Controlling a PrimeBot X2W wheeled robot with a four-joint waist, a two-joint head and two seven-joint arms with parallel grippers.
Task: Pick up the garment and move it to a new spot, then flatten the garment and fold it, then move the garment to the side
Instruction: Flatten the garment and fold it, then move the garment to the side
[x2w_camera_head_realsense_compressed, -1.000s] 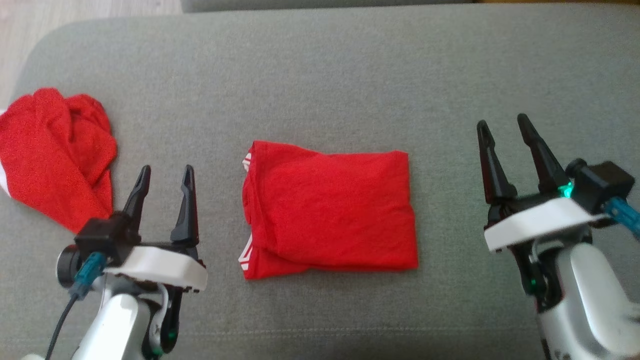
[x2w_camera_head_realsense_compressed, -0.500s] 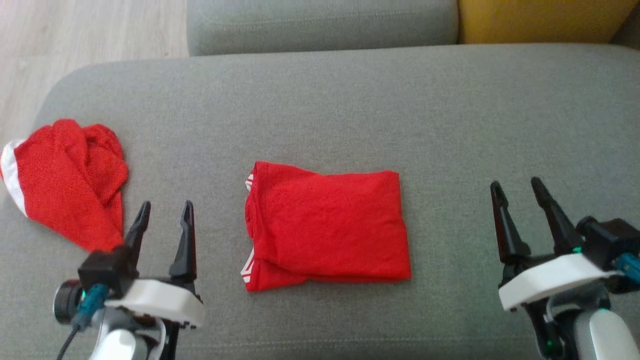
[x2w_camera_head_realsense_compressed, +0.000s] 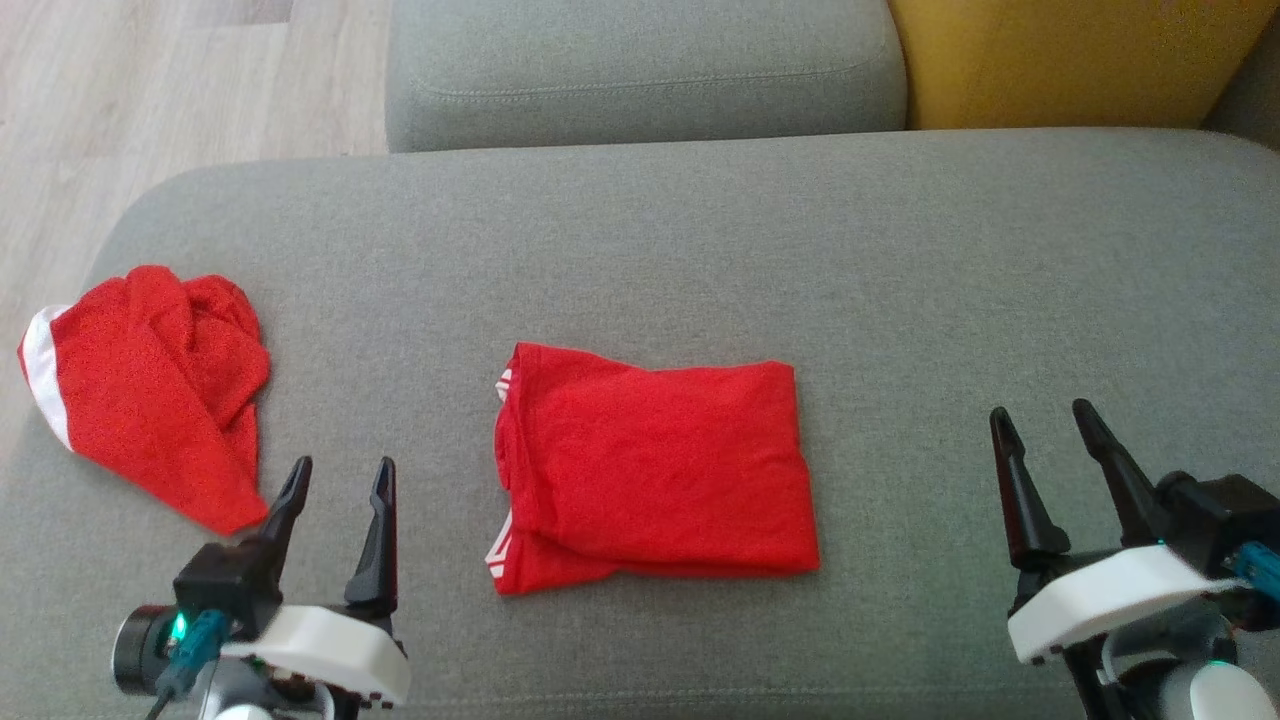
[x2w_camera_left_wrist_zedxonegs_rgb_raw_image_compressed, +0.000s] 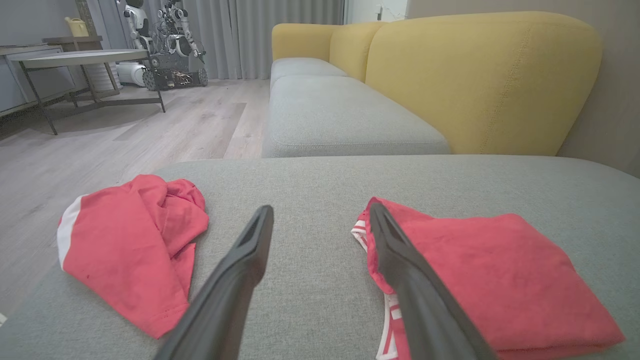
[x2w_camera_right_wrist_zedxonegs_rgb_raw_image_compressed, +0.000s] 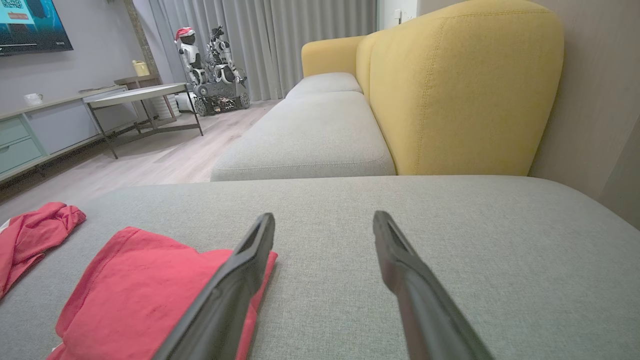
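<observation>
One folded garment (x2w_camera_head_realsense_compressed: 655, 465) lies crosswise, white trim (x2w_camera_head_realsense_compressed: 497, 548) leftward.

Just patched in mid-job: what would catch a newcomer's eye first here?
Two red garments stand out on the grey sofa seat: a folded red garment lies in the middle, and a crumpled red garment lies near its left edge. The left tool and right tool flank the folded one, both open and empty.

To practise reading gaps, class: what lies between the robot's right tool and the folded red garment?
Only bare grey cushion separates the right tool from the folded red garment, as the head view shows.
</observation>
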